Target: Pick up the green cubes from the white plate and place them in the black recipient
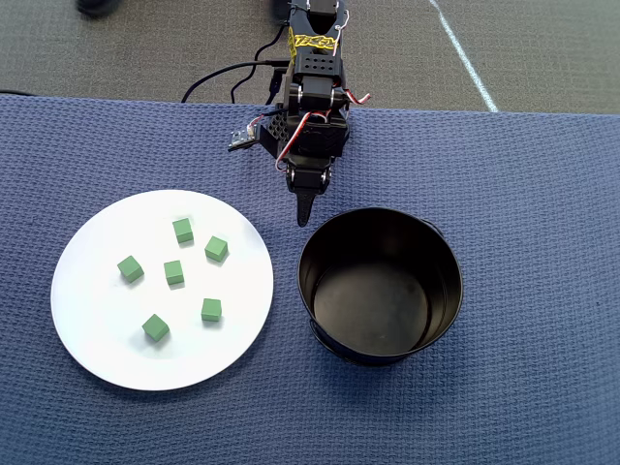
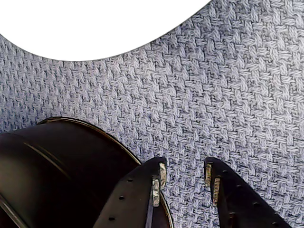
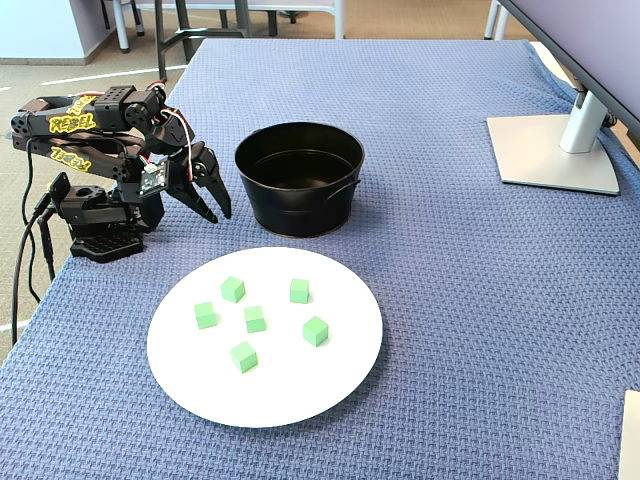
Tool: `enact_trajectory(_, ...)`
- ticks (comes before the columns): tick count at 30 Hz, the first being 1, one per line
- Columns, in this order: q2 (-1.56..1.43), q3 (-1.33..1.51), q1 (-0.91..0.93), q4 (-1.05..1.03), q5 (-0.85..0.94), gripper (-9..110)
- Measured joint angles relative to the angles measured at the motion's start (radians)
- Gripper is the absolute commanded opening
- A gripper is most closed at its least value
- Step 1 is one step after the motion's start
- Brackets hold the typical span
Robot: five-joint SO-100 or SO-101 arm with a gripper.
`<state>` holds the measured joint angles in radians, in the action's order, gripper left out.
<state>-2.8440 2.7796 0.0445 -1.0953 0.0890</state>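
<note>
In the overhead view the plate (image 1: 97,334) filled the lower left of the frame on a blue woven cloth (image 1: 542,194), carrying six cubes (image 1: 173,272) spread loosely and apart from one another: one at the far left, one low, two in the middle, and two toward the plate's upper right. Just right of the plate, at lower centre, stood the pot (image 1: 380,283), open, dark and shiny inside, holding no cubes. Above the gap between plate and pot, at top centre, the arm (image 1: 312,97) reached down the frame with its gripper (image 1: 305,215) pointing at the cloth just beside the pot's upper left rim. In the wrist view the plate's edge (image 2: 95,28) lay across the top, the pot wall (image 2: 57,171) sat at lower left, and the two fingers (image 2: 159,178) stood parted at the bottom with bare cloth between them, gripping nothing. In the fixed view the arm (image 3: 90,165) sat folded at the left, and a monitor stand (image 3: 555,150) stood at the far right.
</note>
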Motion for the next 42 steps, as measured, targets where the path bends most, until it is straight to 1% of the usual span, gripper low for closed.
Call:
enact_trajectory(2,0.011,0.0,0.012,0.008,0.0,0)
enact_trajectory(4,0.061,0.0,0.054,0.092,0.003,0)
enact_trajectory(6,0.057,0.0,0.058,0.172,0.002,0)
enact_trajectory(7,0.055,0.0,0.054,0.179,-0.005,0)
enact_trajectory(14,0.081,-0.008,0.061,0.15,-0.041,0)
enact_trajectory(17,0.087,-0.06,0.089,0.107,-0.046,0)
enact_trajectory(19,0.1,-0.137,0.137,0.044,-0.046,0)
enact_trajectory(22,0.124,-0.255,0.233,-0.037,-0.092,2)
enact_trajectory(24,0.132,-0.29,0.281,-0.049,-0.107,2)
enact_trajectory(26,0.153,-0.304,0.29,-0.044,-0.1,5)
enact_trajectory(30,0.218,-0.331,0.337,-0.015,-0.008,16)
enact_trajectory(32,0.268,-0.351,0.365,-0.006,0.066,18)
enact_trajectory(35,0.351,-0.379,0.436,0.046,0.176,13)
enact_trajectory(39,0.453,-0.423,0.454,0.103,0.348,13)
enact_trajectory(42,0.512,-0.485,0.491,0.097,0.341,14)
